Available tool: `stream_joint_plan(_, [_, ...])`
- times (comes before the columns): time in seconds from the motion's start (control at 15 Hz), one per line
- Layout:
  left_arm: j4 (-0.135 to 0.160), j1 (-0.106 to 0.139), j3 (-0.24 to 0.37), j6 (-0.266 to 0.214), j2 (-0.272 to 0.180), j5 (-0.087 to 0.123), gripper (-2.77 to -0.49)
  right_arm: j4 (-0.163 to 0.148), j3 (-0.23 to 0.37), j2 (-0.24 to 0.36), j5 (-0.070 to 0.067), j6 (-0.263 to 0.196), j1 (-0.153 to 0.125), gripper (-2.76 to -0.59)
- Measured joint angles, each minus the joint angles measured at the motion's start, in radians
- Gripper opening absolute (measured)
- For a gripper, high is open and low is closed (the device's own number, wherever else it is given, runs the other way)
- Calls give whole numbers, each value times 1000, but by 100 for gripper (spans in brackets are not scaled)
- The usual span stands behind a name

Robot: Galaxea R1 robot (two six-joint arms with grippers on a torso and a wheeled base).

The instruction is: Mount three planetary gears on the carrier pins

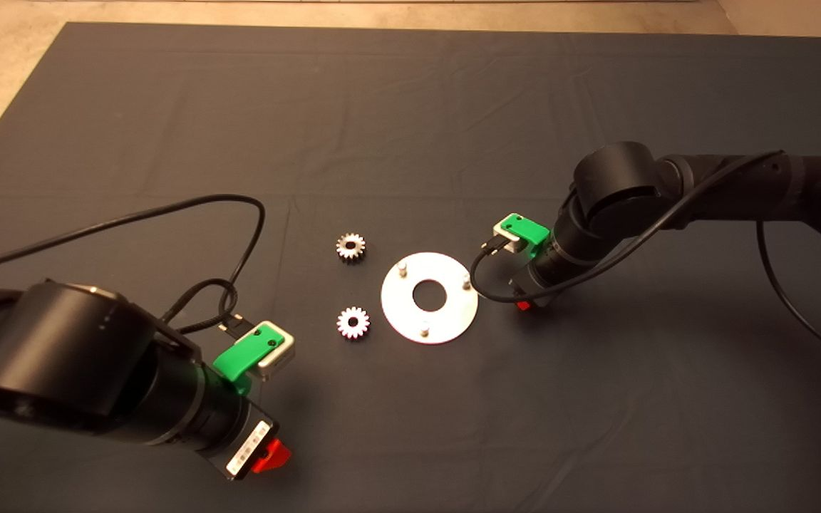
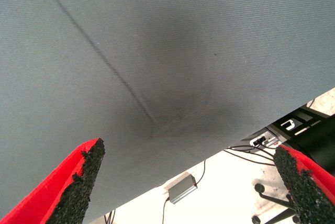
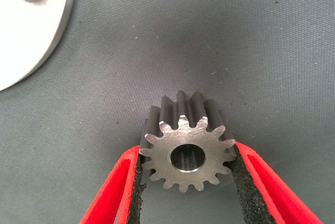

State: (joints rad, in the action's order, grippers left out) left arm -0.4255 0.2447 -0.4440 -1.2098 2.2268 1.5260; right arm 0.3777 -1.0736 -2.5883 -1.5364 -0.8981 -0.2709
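The left gripper (image 2: pixel 188 182) hangs nearest, fingers (image 2: pixel 78 179) spread wide, empty. Right gripper (image 3: pixel 186 182) fingers (image 3: pixel 246 182) pinch one small silvery toothed spur gear (image 3: pixel 187 143) (beside the disc). Two more gears (image 1: pixel 353 323) (image 1: pixel 350 246) lie left of the flat shiny metal disc (image 1: pixel 429 298) with three upright pins (image 1: pixel 424 328).

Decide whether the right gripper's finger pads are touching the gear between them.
Touching. In the right wrist view both black pads press against the teeth of the planetary gear on opposite sides, with no gap showing.

Bare pins (image 1: pixel 403 268) — open mat (image 1: pixel 410 107) all around.
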Motion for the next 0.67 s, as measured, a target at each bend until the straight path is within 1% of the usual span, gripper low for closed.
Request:
stream_joint_plan(0.13, [0,0,0,0,0,0,-93,0,1,-3,-2,0,0,-228])
stream_joint_plan(0.27, [0,0,0,0,0,0,-93,-1,1,-13,0,0,0,-228])
stream_joint_plan(0.33, [0,0,0,0,0,0,-93,-3,1,-21,0,0,-5,-228])
stream_joint_plan(0.4, [0,0,0,0,0,0,-93,-5,1,-32,0,0,-18,-228])
stream_joint_plan(0.53, [0,0,0,0,0,0,-93,-10,1,-58,3,0,-57,-231])
stream_joint_plan(0.67, [0,0,0,0,0,0,-93,-13,-3,-85,4,-1,-90,-231])
